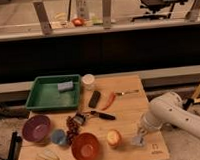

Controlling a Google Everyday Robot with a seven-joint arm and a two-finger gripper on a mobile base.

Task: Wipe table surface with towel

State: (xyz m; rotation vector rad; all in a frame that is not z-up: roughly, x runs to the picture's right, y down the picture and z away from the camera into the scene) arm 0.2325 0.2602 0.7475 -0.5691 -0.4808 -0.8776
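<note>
The wooden table (127, 111) holds many items. My white arm reaches in from the right. My gripper (139, 135) points down at the table's front right part, just right of an orange fruit (114, 138). It is shut on a small pale blue-grey towel (137, 141), which is held above the table surface.
A green tray (44, 101) with a blue sponge (65, 86) sits at the back left. A white cup (87, 81), black remote (95, 99), red chili (110, 100), black-handled tool (102, 115), purple bowl (36, 128), red bowl (85, 147) and blue cup (59, 138) crowd the left and middle.
</note>
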